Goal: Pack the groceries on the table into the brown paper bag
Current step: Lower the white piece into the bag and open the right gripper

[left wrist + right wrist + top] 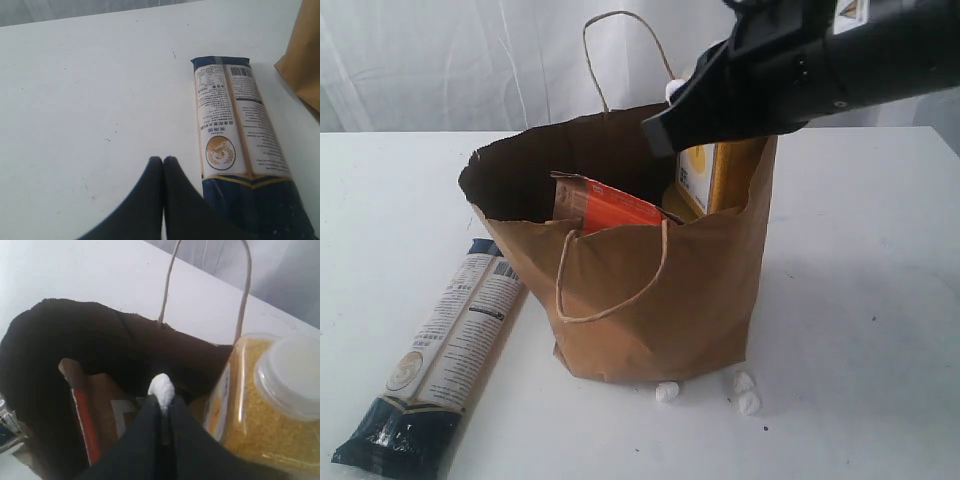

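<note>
The brown paper bag (650, 300) stands open on the table (860, 300). Inside it are the yellow-grain bottle (715, 175) with its white cap (292, 375) and the brown pouch with the orange label (610, 207). My right gripper (665, 100) hovers over the bag's mouth, shut on a small white lump (161, 387) that sticks out past its fingertips. The long navy-cream packet (445, 350) lies flat on the table left of the bag. My left gripper (163, 159) is shut and empty, held back well above the table.
Three small white lumps (667, 392) (745, 381) (749, 403) lie on the table at the bag's front foot. The bag's far handle (620, 40) stands up behind the right arm. A white curtain hangs behind the table.
</note>
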Tool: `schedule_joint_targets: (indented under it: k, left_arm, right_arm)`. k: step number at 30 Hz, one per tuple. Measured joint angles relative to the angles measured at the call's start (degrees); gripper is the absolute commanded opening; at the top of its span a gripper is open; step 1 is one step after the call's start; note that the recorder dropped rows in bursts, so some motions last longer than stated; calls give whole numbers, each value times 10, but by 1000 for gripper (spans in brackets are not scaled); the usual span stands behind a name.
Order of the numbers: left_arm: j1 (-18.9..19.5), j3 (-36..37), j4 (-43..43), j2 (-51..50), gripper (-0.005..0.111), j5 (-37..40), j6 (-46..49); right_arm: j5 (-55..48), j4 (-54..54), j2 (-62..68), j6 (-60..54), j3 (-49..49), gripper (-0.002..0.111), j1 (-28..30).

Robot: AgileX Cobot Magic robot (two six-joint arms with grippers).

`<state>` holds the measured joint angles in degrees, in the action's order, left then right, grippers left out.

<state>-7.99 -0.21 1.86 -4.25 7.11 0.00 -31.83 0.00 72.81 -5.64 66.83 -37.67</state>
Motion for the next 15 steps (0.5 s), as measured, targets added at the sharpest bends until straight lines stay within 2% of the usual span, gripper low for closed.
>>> schedule_joint_targets:
  k: [15]
  left_arm:
    - [0,0,0,0,0,0,0]
  right_arm:
    - [-8,-17,81,-11,32,0,0]
